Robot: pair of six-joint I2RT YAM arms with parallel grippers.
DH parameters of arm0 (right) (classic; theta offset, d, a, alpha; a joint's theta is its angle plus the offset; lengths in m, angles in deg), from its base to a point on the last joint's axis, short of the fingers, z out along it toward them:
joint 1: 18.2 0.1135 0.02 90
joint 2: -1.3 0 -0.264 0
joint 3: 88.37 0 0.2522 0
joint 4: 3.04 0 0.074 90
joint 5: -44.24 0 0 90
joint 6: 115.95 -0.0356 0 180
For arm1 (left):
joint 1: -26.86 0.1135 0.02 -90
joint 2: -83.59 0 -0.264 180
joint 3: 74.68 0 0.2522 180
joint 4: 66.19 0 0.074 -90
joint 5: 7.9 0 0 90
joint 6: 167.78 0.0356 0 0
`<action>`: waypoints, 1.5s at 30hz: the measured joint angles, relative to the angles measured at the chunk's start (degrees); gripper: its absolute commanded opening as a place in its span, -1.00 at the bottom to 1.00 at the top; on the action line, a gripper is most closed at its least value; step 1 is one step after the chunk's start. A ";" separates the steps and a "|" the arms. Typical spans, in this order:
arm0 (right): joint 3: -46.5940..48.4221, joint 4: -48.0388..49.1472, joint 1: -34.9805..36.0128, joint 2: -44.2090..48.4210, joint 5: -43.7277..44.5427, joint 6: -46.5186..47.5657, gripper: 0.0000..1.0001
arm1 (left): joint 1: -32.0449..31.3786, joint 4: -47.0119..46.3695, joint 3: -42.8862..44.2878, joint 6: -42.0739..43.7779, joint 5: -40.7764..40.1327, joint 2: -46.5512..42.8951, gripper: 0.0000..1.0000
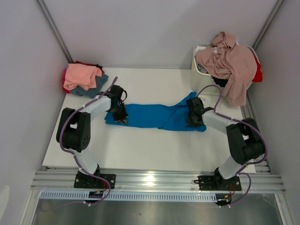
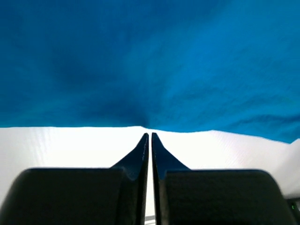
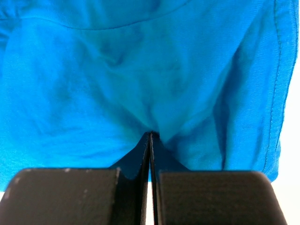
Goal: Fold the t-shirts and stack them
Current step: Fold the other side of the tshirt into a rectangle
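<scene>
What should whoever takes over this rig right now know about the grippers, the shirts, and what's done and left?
Left gripper: shut, empty, just above the left end of the blue t-shirt.
Right gripper: shut, pinching its right end.
Blue t-shirt: a long band across mid-table, not yet folded up.
Done: a pile at the far left corner, salmon pink shirt on top.
Left: finish and stack the blue one; the mauve-pink shirt and others lie in the white basket.

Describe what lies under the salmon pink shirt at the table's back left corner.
Under the salmon pink shirt a slate blue-grey shirt sticks out on the near side and a red shirt at the left edge. How they are folded beneath it is covered.
</scene>
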 measured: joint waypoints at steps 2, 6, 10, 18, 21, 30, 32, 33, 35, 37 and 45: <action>0.02 -0.02 -0.02 0.00 -0.07 0.02 -0.98 | 0.00 0.70 1.75 0.68 -3.04 -0.57 -0.77; 0.09 -0.15 -0.02 0.00 -0.20 0.11 -0.93 | -0.04 2.75 8.26 2.67 -12.90 -0.37 -0.64; 0.09 -0.13 -0.11 0.04 -0.46 0.48 -0.85 | -0.02 3.48 12.41 5.09 -22.60 1.09 -0.60; 0.09 -0.24 -0.11 0.74 -1.95 1.53 -0.70 | -0.02 7.32 12.72 8.83 -29.18 8.46 -0.57; 0.09 -0.31 -0.11 1.01 -2.54 1.92 -0.66 | -0.09 9.31 12.94 9.33 -29.49 10.23 -0.58; 0.09 -0.33 -0.11 1.03 -4.11 2.25 -0.55 | -1.64 15.39 15.56 9.73 -32.46 13.29 -0.66; 0.09 -0.39 -0.11 1.03 -4.31 2.32 -0.53 | -2.47 16.61 15.96 9.64 -33.57 14.73 -0.69; 0.09 -0.37 -0.11 1.03 -4.33 2.43 -0.53 | -2.95 17.18 15.91 9.57 -34.29 15.30 -0.69; 0.09 -0.39 -0.11 1.03 -4.35 2.51 -0.51 | -4.15 18.27 15.39 9.29 -35.65 16.11 -0.68; 0.09 -0.39 -0.11 1.03 -4.61 2.84 -0.49 | -5.22 19.17 15.04 9.07 -36.63 16.50 -0.62; 0.09 -0.37 -0.11 1.38 -5.77 3.52 -0.27 | -5.66 19.06 13.00 8.76 -39.45 12.33 0.57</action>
